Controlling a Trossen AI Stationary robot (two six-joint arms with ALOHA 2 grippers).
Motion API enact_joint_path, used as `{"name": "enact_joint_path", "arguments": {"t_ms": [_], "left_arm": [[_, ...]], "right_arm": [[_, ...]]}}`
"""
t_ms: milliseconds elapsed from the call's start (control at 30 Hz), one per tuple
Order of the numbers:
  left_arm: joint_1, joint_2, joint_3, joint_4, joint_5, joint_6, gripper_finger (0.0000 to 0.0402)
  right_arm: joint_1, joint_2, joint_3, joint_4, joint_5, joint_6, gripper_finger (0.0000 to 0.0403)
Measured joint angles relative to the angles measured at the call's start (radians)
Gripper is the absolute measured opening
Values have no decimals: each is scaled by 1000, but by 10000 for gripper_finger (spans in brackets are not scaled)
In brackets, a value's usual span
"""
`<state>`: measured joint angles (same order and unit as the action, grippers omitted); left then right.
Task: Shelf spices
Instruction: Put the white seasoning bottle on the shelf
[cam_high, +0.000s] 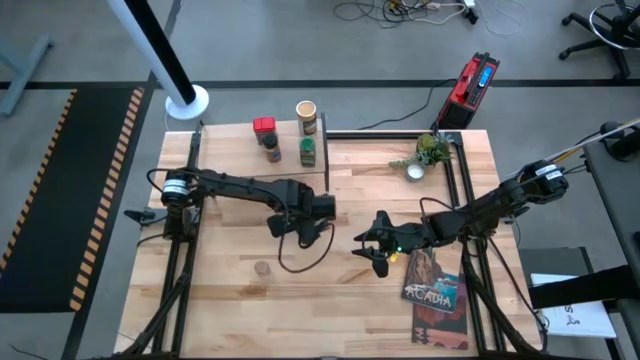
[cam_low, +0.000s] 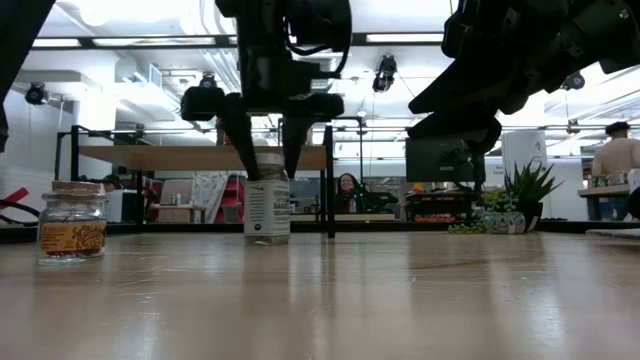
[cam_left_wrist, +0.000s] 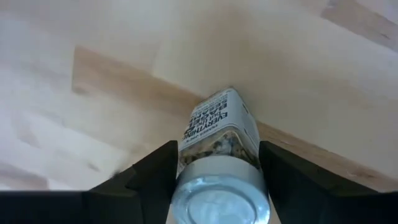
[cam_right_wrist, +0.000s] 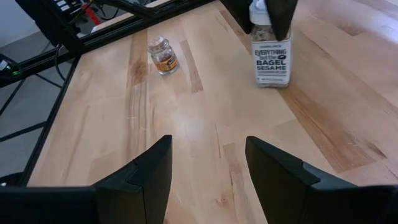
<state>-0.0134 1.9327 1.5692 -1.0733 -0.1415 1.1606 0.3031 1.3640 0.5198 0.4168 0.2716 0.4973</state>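
Note:
A white-capped clear jar (cam_low: 267, 208) labelled "bagel sesame" stands upright on the table near its middle, and my left gripper (cam_high: 287, 222) is shut on its top from above. A small jar with an orange label (cam_high: 262, 268) stands alone on the table, nearer the front edge. The shelf (cam_high: 230, 145) at the far side carries a red tin (cam_high: 264, 127), a dark jar (cam_high: 272, 151), a tan canister (cam_high: 307, 114) and a green-lidded jar (cam_high: 308, 151). My right gripper (cam_high: 372, 248) hangs open over bare table, right of the white-capped jar. My left gripper pinches the white-capped jar at its cap and shoulder (cam_left_wrist: 219, 163) between its two fingers (cam_left_wrist: 158, 174). The fingers come from above, pointing down, one on each side of the cap. The jar stands upright with its bottom (cam_low: 267, 238) on the table.
The "Acadia" book (cam_high: 435, 290) lies at the front right, just right of my right gripper. A small green plant in a black pot (cam_high: 428, 155) stands at the far right. Black shelf legs (cam_low: 328, 190) rise behind the jar. Bare tabletop stretches between the jar and the shelf.

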Motion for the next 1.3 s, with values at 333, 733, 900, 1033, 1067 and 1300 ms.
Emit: {"name": "enact_joint_path", "arguments": {"t_ms": [333, 733, 900, 1033, 1067, 1300], "left_arm": [[-44, -1, 0, 13, -8, -120, 213], [-46, -3, 170, 19, -9, -994, 227], [-10, -4, 238, 0, -8, -1423, 238], [25, -4, 240, -66, -7, -1537, 248], [33, -4, 233, -77, -7, -1556, 252], [79, -4, 165, -89, 58, -1618, 284]], "right_arm": [[0, 0, 0, 0, -2, 0, 181], [0, 0, 0, 0, -2, 0, 181], [0, 0, 0, 0, -2, 0, 181], [0, 0, 0, 0, -3, 0, 181], [0, 0, 0, 0, -9, 0, 181], [0, 0, 0, -13, -15, -3, 181]]}}
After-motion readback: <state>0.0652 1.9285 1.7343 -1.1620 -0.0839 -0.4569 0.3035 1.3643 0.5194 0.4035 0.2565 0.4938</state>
